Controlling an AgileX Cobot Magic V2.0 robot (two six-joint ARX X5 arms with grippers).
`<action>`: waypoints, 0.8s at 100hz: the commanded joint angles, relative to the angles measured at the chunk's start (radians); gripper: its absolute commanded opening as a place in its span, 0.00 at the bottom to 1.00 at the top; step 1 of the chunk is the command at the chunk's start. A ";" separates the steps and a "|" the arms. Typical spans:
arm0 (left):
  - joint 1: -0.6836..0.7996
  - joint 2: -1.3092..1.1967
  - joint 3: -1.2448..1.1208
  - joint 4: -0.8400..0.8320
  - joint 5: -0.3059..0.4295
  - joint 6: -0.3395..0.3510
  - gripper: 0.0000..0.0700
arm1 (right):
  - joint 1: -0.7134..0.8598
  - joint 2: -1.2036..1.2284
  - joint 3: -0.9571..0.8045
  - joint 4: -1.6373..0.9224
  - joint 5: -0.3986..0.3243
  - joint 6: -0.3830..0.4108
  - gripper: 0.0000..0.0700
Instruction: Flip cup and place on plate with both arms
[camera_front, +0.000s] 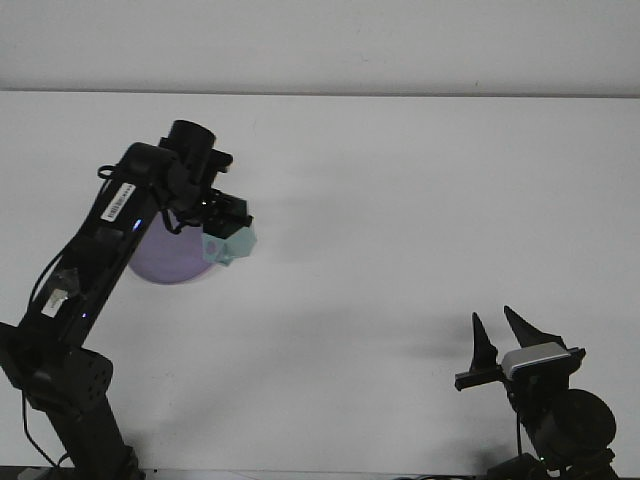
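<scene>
- Front view, single moment, white desk (420, 200) seen from above and behind both arms.
- Left arm (95, 250): black, raised from its base at lower left, reaching up and forward, wrist bent toward the right.
- Left hand (226, 222): closed on the cup, fingers dark and mostly hidden against the wrist housing.
- Cup (230, 241): pale teal, held clear of the desk, tilted, at the right edge of the plate as seen from this camera; orientation of its opening not clear.
- Plate (175, 258): lilac, round, flat on the desk at left, partly covered by the left arm; only its lower right part visible.
- Right arm (555, 410): low at lower right, near its base, well apart from cup and plate.
- Right hand (503, 340): two dark pointed fingers (481, 343) standing upward, spread with a clear gap between them, holding nothing.
- Faint shadows of both arms on the desk surface.
</scene>
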 joint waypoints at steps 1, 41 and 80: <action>0.052 0.008 0.024 -0.018 -0.011 0.018 0.02 | 0.002 0.004 0.001 0.007 0.000 0.011 0.47; 0.312 0.014 -0.004 0.040 -0.021 0.018 0.02 | 0.002 0.004 0.001 0.005 0.000 0.014 0.47; 0.320 0.153 -0.042 0.132 -0.016 0.023 0.02 | 0.002 0.004 0.001 -0.003 0.000 0.014 0.47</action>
